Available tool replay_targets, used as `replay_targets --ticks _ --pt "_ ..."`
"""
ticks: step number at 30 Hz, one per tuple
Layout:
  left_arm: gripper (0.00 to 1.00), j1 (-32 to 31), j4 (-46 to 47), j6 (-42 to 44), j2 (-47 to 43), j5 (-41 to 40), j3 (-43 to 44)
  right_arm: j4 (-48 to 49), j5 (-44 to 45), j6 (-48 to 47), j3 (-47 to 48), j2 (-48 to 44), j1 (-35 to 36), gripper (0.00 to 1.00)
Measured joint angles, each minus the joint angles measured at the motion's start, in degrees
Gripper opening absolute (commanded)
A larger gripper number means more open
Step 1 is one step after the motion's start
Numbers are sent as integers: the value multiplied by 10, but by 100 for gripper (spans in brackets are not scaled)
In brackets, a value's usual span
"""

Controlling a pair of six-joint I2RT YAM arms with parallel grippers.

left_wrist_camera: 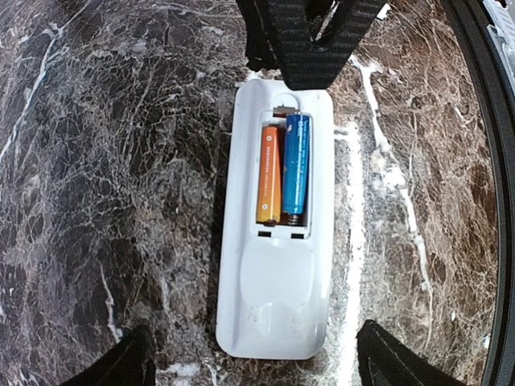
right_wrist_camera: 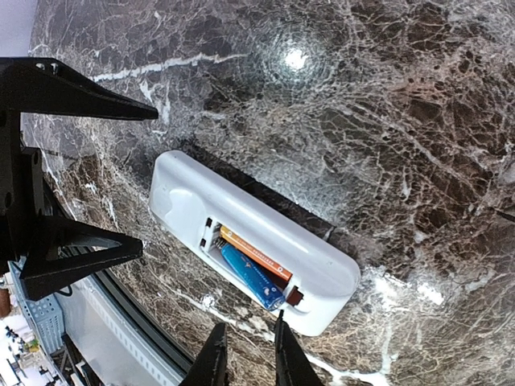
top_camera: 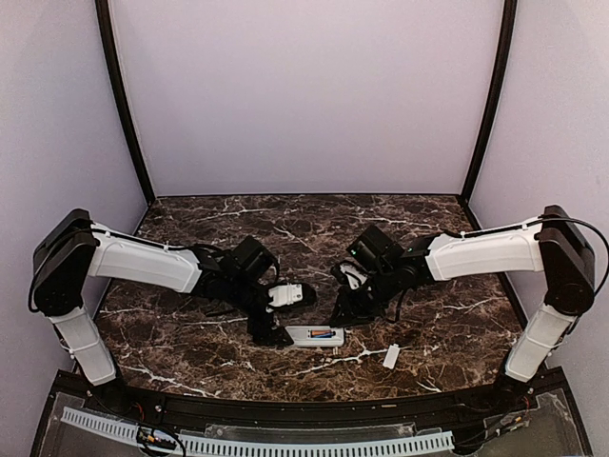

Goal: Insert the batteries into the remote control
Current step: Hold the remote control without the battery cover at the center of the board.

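The white remote control (left_wrist_camera: 278,241) lies back-up on the marble, its battery bay uncovered. Two batteries lie side by side in the bay, one orange (left_wrist_camera: 269,174) and one blue (left_wrist_camera: 296,165). My left gripper (left_wrist_camera: 261,366) is open, its fingers wide apart either side of the remote's closed end and clear of it. From the other end comes my right gripper (right_wrist_camera: 248,358), a narrow gap between its fingers and nothing in it. One of its fingertips (right_wrist_camera: 279,322) rests at the remote's edge by the blue battery (right_wrist_camera: 251,276). From above, the remote (top_camera: 314,335) sits between both grippers.
A small flat white cover piece (top_camera: 391,356) lies to the right of the remote, near the table's front edge (top_camera: 304,409). Both arms reach in over the middle of the marble top. A slotted white rail runs below the front edge.
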Motion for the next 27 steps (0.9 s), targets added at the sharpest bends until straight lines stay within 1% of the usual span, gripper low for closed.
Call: replay_targets --ticks 9,18,27 --pt "83 0 0 1 12 -6 0 2 10 19 -2 0 0 12" --pt "80 -2 0 1 31 -17 5 11 9 38 -29 -2 0 15" --pt "76 -18 14 -9 37 -19 1 30 4 39 -39 -2 0 14"
